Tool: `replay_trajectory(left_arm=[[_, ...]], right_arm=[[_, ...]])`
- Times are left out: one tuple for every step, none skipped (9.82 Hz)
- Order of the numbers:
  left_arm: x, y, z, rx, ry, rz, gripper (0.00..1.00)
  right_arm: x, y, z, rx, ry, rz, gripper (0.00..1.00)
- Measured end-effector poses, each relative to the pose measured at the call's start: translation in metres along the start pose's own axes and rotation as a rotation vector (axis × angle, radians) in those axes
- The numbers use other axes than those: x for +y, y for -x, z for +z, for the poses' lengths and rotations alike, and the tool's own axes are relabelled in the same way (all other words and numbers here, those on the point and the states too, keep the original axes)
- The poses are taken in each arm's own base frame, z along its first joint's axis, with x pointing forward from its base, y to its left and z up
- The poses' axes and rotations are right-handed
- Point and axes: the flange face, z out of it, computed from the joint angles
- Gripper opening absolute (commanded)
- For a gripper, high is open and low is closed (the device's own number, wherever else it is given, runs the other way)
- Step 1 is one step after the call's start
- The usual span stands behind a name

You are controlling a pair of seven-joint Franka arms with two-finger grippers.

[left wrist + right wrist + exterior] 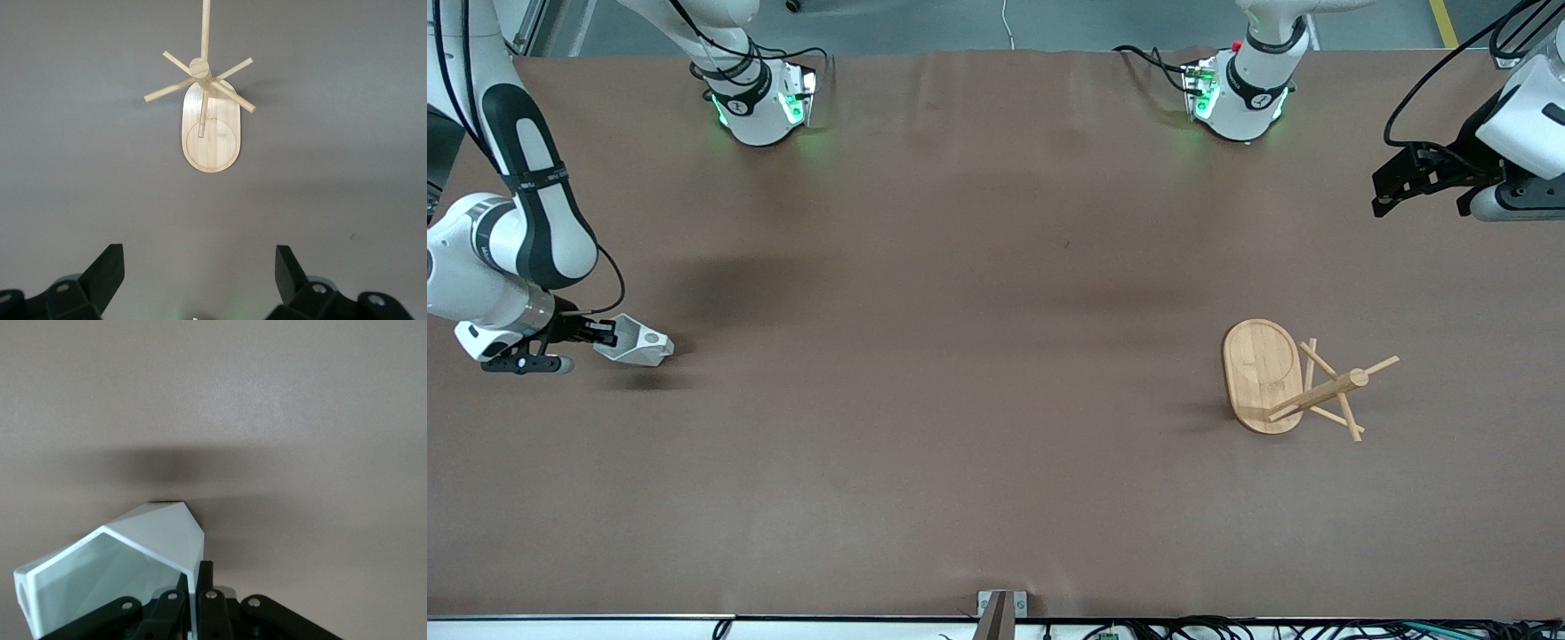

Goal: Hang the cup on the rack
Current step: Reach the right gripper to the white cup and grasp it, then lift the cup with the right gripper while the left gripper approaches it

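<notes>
clamping the rim wall of the cup (120,570), the right gripper (605,336) had its jaws pressed together on that thin white edge, one jaw inside the mouth and one outside. the cup (639,341) was tipped on its side at the right arm's end of the desk (960,373), its wide angular mouth facing upward and toward the gripper and its faceted body pointing away from it, with a dark shadow just beneath; whether it touched the desk or hung just above it could not be told. the left gripper (1427,182) hung in the air over the left arm's end of the desk, its jaws spread wide apart and holding nothing, the black fingertips (107,270) showing in the left wrist view with bare brown surface between them. the rack (1294,382) stood on the desk toward the left arm's end, well apart from the cup, its oval bamboo base flat on the surface and thin pegs angling out from the central post (199,68).
</notes>
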Motion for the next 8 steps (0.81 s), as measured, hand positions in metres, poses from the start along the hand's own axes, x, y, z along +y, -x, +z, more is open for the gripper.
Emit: replay_trajectory(left_arm=[[0.0,0.0,0.0,0.0,0.0,0.0,1.0],[0.0,0.0,0.0,0.0,0.0,-0.001,1.0],[0.0,0.0,0.0,0.001,0.0,0.0,1.0],[0.0,-0.001,0.0,0.005,0.001,0.0,1.0],[0.0,-0.001,-0.001,0.013,0.001,0.001,1.0],[0.001,-0.002,-0.001,0.019,0.002,0.002,1.0],[0.003,-0.002,-0.002,0.021,0.002,0.005,1.0],[0.006,-0.002,-0.002,0.021,0.002,0.011,1.0]], right_arm=[[-0.001,-0.005,-0.011,0.019,0.004,-0.004,0.0],[-0.005,-0.01,-0.029,0.029,0.004,-0.013,0.0],[-0.016,-0.017,-0.055,0.034,-0.006,-0.028,0.0],[-0.033,-0.023,-0.084,0.04,-0.049,-0.027,0.0],[-0.054,-0.027,-0.11,0.048,-0.113,-0.025,0.0],[-0.081,-0.033,-0.135,0.058,-0.166,-0.044,0.0],[-0.11,-0.037,-0.157,0.063,-0.214,-0.072,0.0],[-0.138,-0.04,-0.175,0.063,-0.28,-0.09,0.0]])
